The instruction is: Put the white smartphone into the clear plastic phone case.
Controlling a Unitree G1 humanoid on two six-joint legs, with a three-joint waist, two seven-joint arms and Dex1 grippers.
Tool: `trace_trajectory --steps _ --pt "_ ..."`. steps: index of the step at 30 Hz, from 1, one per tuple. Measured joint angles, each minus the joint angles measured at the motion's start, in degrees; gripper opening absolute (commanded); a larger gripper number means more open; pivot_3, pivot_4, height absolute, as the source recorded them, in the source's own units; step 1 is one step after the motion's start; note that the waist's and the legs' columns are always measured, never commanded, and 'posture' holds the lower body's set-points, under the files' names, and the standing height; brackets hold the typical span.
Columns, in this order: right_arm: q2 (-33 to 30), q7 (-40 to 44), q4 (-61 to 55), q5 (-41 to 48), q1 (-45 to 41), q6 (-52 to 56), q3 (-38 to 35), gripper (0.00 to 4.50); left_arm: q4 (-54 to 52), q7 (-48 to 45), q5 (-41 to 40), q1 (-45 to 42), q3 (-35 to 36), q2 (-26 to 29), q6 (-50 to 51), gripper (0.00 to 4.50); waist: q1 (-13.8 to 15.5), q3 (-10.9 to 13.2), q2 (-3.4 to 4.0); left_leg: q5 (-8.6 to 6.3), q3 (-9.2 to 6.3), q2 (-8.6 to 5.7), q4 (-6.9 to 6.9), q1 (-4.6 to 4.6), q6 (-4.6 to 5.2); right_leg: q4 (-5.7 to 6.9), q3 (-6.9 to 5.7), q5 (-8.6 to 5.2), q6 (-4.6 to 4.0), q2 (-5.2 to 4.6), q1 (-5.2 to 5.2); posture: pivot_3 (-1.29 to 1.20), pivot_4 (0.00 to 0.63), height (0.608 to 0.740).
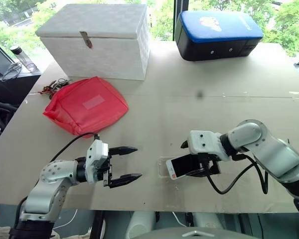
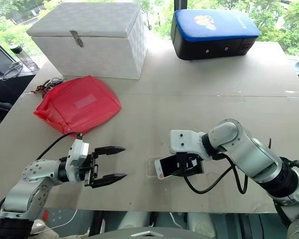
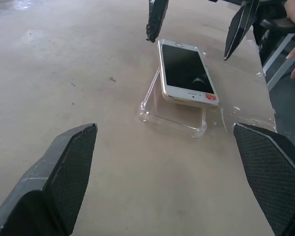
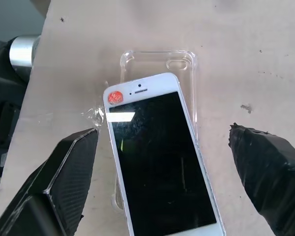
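A: Where's the phone (image 4: 162, 157)?
B: Lying screen up, askew across the clear case (image 4: 157, 61) on the table (image 1: 189, 104), near its front edge, one end of the case left uncovered.
A: And the grippers?
B: The right gripper (image 3: 199, 24) hangs above the phone, fingers spread, touching nothing. The left gripper (image 1: 123, 165) waits nearby, also spread and empty.

You saw white smartphone (image 2: 168, 165) lying askew over clear plastic phone case (image 2: 152, 167) near front edge of brown table (image 2: 199, 104). Right gripper (image 2: 188, 164) stood over phone, fingers apart. Left gripper (image 2: 109, 164) hovered well apart, jaws wide. Behind: red pouch (image 2: 77, 103), white box (image 2: 89, 37), blue-topped case (image 2: 215, 31).
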Motion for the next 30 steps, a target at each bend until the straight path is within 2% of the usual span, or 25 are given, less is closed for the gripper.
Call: trace_trajectory --steps 5,8,19,30 --pt "-2.68 -0.85 0.24 -1.05 2.53 -4.82 1.11 4.47 0.85 -0.43 0.03 0.05 0.00 0.02 -0.64 4.50 0.00 0.00 0.00 0.00 0.00 0.00 0.00 -0.01 0.00 -0.01 -0.01 0.00 0.00 0.00 0.00 0.00 0.150 0.740" --pt "-3.80 -0.98 0.77 -1.32 3.85 -6.63 1.21 3.71 0.90 -0.48 0.03 0.08 0.00 0.01 -0.77 4.50 -0.05 0.00 -0.01 0.00 0.00 0.00 0.01 -0.01 0.00 0.01 0.00 0.00 0.00 0.00 0.02 0.00 0.150 0.740" --pt "-4.23 -2.70 2.88 -4.03 5.81 -12.28 2.08 3.71 -0.67 -3.61 -3.35 2.40 1.94 0.77 -0.64 4.50 -0.03 0.00 -0.01 0.00 -0.01 0.01 0.02 0.01 0.00 0.01 -0.02 0.00 0.00 0.00 0.03 0.00 0.150 0.740" --pt "-2.29 -3.15 3.83 -2.41 5.08 -9.09 1.54 3.71 -0.72 -8.92 -6.35 3.55 5.41 4.88 0.02 4.50 -0.03 0.01 0.00 0.00 -0.02 0.01 0.02 0.00 0.00 0.01 -0.03 0.00 0.00 0.00 0.02 0.00 0.150 0.740"
